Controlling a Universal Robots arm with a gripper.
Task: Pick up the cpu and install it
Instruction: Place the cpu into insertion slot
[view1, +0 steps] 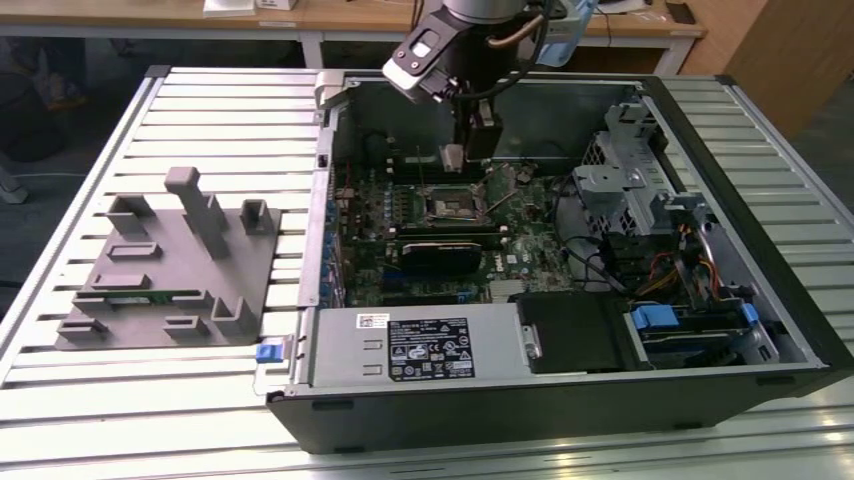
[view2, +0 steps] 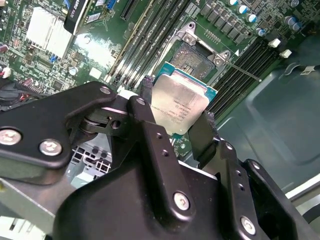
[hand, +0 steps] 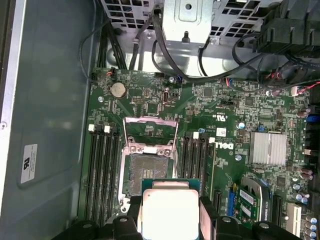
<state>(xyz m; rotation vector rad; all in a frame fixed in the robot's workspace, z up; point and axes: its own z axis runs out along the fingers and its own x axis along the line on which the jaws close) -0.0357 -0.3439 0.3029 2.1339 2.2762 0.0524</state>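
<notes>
Tool pinching cpu, flat above open socket

I read the exterior view as evenly lit from above: the pale slatted metal desk shines, and the open black computer case is shadowed inside. In the first wrist view, glare washes out the pale silver square cpu.

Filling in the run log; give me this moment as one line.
tool: shut on cpu | cpu: held above motherboard, not seated | socket: open, empty | install: not yet done
</notes>
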